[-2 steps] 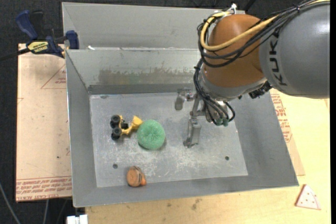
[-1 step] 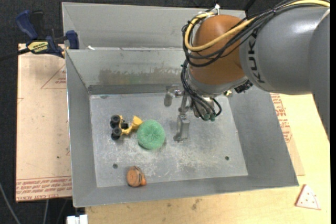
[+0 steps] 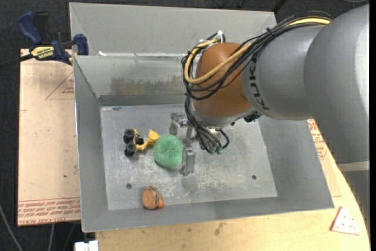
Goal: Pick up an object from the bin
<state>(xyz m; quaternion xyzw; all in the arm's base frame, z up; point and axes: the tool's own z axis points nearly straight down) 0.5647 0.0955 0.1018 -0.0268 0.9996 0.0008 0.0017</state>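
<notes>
My gripper is low over the middle of the bin floor, under the orange wrist cover. Its two grey fingers stand apart, one towards the back and one towards the front, so it is open. A soft green lump lies just left of the fingers, its right edge against the front finger. I cannot tell whether it reaches into the gap. A small yellow toy with black wheels lies left of the lump, touching it.
A small brown and orange round thing lies near the front wall, left of centre. The arm comes in from the right and hides the bin's back right part.
</notes>
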